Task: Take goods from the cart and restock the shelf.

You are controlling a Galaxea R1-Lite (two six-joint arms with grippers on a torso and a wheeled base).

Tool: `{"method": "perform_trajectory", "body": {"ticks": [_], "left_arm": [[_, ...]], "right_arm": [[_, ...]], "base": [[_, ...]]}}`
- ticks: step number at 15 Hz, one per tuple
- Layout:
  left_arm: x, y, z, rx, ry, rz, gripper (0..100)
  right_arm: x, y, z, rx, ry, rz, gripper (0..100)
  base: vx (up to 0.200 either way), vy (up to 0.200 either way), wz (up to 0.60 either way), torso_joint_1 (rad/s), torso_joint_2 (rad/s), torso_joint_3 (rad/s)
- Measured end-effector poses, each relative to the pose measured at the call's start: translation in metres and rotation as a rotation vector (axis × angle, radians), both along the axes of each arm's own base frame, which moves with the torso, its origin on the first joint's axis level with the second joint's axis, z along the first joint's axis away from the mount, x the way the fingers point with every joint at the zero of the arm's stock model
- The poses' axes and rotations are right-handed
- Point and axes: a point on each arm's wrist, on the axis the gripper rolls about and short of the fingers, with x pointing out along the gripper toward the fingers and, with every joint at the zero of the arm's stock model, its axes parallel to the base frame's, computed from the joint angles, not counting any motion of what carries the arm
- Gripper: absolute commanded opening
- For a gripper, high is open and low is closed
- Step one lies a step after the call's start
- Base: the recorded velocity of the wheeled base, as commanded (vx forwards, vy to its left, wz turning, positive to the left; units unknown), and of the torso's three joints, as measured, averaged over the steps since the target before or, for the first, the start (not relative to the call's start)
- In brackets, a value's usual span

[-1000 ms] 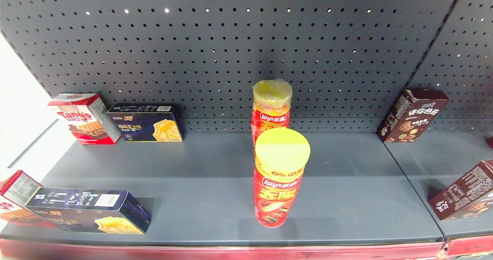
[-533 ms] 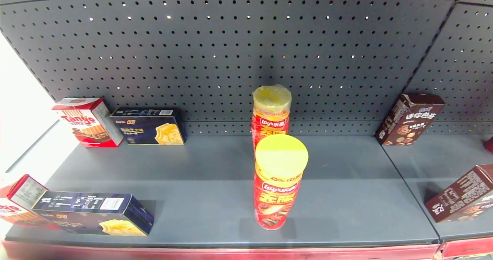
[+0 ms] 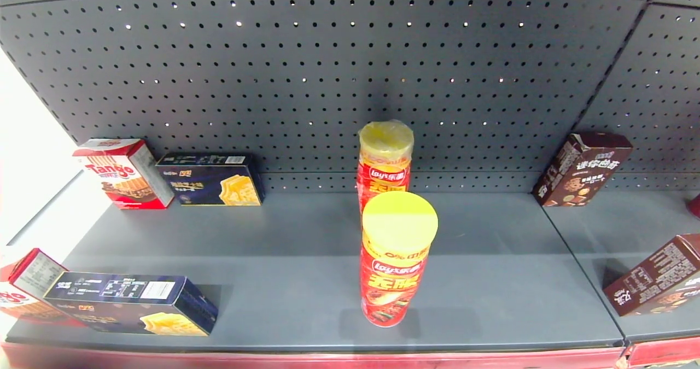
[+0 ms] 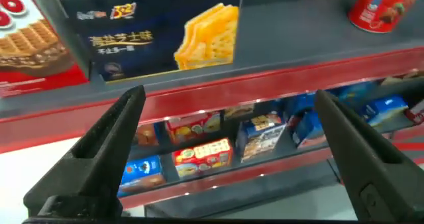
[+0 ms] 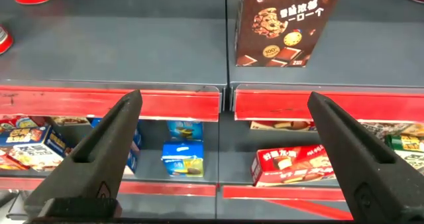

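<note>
**View settles on the shelf, both claws empty at its front edge**

Over the last second the whole head view slid a little, so every box and can sits slightly lower in the frame. That is the camera moving, not the goods. In the last half second nothing shifted. The two chip cans hold the same line on the shelf (image 3: 284,259). The front chip can (image 3: 398,259) stands upright near the front edge, and the rear chip can (image 3: 385,161) stands directly behind it at the pegboard back.

For the task, this looks like a pause between placements. The cans appear settled and nothing is being carried, so the next item probably still has to be fetched from the cart.

The left claw (image 4: 230,97) is released, its fingers spread wide with nothing between them. It is held low in front of the shelf's red edge rail (image 4: 265,78), pointing at the navy cracker box (image 4: 149,28) at the front left. Stocked goods on a lower shelf show past the fingers.

The right claw (image 5: 225,99) is likewise spread and empty. It sits level with the rail, facing a brown cookie box (image 5: 288,25) that stands on the neighbouring bay to the right.

Neither claw touches any item.
</note>
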Motion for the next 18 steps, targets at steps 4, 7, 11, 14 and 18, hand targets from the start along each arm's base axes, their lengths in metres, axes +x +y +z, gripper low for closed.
{"method": "perform_trajectory", "body": {"ticks": [4, 7, 11, 14, 18], "left_arm": [[0.003, 0.007, 0.002, 0.089, -0.074, 0.297, 100], [0.005, 0.007, -0.002, 0.047, -0.078, 0.325, 100], [0.006, 0.010, -0.002, 0.163, -0.111, 0.471, 100], [0.007, 0.003, -0.007, 0.137, -0.095, 0.137, 100], [0.007, 0.004, -0.009, 0.119, -0.066, 0.164, 100]], "right_arm": [[0.000, 0.000, 0.000, 0.000, 0.000, 0.000, 100], [0.000, 0.000, 0.000, 0.000, 0.000, 0.000, 100], [0.000, 0.000, 0.000, 0.000, 0.000, 0.000, 100], [0.000, 0.000, 0.000, 0.000, 0.000, 0.000, 100], [0.000, 0.000, 0.000, 0.000, 0.000, 0.000, 100]], "base": [[0.000, 0.000, 0.00, 0.000, 0.00, 0.000], [0.000, 0.000, 0.00, 0.000, 0.00, 0.000], [0.000, 0.000, 0.00, 0.000, 0.00, 0.000], [0.000, 0.000, 0.00, 0.000, 0.00, 0.000], [0.000, 0.000, 0.00, 0.000, 0.00, 0.000]]}}
